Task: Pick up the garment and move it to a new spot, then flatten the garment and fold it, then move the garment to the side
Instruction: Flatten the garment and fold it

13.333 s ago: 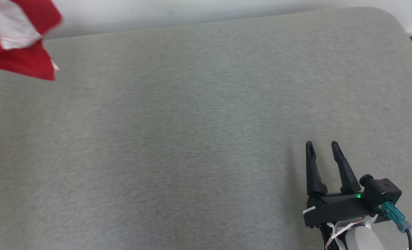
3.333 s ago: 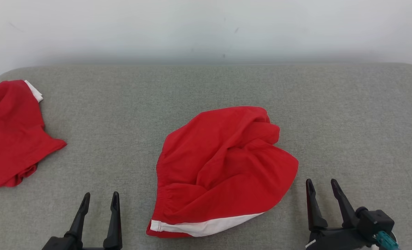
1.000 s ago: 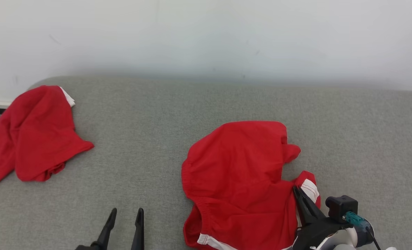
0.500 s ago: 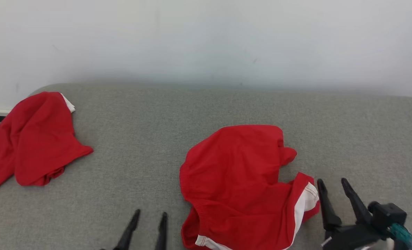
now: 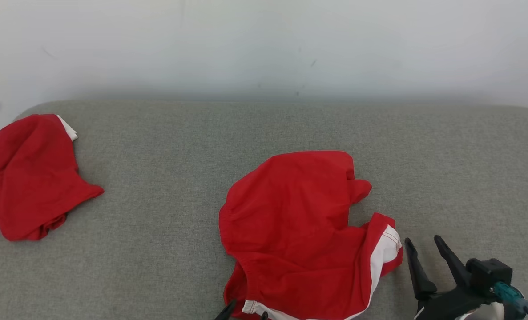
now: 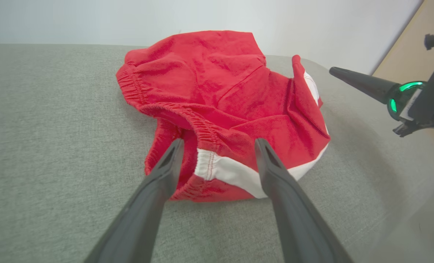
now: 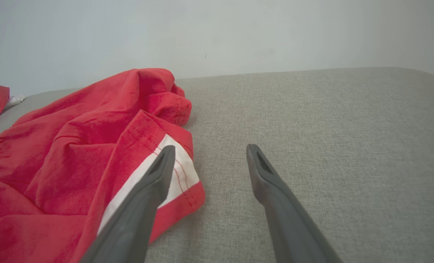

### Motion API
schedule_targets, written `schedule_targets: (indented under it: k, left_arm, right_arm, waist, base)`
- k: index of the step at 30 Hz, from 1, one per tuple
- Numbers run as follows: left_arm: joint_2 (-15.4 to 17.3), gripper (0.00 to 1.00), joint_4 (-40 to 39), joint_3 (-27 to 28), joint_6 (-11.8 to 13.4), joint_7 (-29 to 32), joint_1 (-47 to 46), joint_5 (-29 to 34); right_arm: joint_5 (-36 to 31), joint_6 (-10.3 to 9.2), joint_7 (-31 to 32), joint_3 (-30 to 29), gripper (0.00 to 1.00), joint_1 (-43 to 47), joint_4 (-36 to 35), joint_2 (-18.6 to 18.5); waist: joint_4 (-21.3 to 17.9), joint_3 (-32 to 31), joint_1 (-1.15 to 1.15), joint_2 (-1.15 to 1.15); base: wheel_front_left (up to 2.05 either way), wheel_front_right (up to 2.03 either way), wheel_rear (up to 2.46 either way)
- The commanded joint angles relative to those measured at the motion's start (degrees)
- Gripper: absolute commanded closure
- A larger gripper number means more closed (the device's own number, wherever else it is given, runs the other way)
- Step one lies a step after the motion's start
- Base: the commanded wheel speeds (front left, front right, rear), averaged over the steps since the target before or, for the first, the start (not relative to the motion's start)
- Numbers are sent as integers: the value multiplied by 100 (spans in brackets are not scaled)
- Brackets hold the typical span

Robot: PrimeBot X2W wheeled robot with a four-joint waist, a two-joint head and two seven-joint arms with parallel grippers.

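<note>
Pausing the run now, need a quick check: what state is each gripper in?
Left gripper: open, holding nothing, poised at the waistband of the red garment.
Right gripper: open, empty, beside the garment's white-striped hem.

The garment (image 5: 290,222) is soft red cloth, matt and faintly napped, lying in loose creases. Its waistband (image 6: 198,124), just ahead of the left hand (image 6: 219,140), is puckered elastic. The white stripe (image 7: 184,171) beside the right hand (image 7: 209,147) is smoother cloth with red stitching. The fingers (image 7: 143,204) look like dark grey matt plastic. The bench (image 5: 157,155) beneath is covered in coarse grey woven fabric. A second garment (image 5: 28,178), well off to the left hand's left, is the same matt red cloth. The wall (image 5: 264,44) beyond is smooth and matt.
</note>
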Motion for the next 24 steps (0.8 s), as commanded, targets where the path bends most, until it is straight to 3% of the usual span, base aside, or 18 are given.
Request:
schedule_targets:
  k: [1, 15, 16, 17, 18, 19, 24]
  left_arm:
    - [5, 0, 117, -91, 6, -18, -201, -45]
    - [-2, 0, 992, -347, 6, -18, -822, -392]
    - [-17, 0, 1073, -387, 6, -18, -879, -427]
    - [-25, 9, 1163, -447, 6, -18, -929, -440]
    - [-46, 69, 1233, -472, 6, -18, -992, -509]
    - [-58, 100, 1296, -476, 6, -18, -1048, -579]
    - [-61, 100, 1543, -488, 6, -18, -1195, -760]
  right_arm:
    - [91, -13, -4, 182, 0, -165, 113, -101]
    - [914, -13, -4, 1415, 0, -907, 1032, -388]
    - [958, -13, -4, 1472, 9, -970, 1078, -392]
    - [1010, -13, -5, 1549, 66, -1022, 1134, -391]
    - [1058, -13, -4, 1621, 100, -1066, 1198, -382]
    - [1104, -13, -4, 1673, 100, -1102, 1255, -374]
    - [1191, -13, -5, 1755, 100, -1234, 1359, -397]
  waist:
    - [19, 52, 0, 0]
    - [119, 210, 0, 0]
    - [131, 224, 0, 0]
    - [143, 232, 0, 0]
    - [161, 236, 0, 0]
    - [174, 238, 0, 0]
    - [188, 216, 0, 0]
  base:
    - [0, 0, 0]
    - [0, 0, 0]
    - [0, 0, 0]
    - [0, 0, 0]
    - [0, 0, 0]
    - [0, 0, 0]
    - [0, 0, 0]
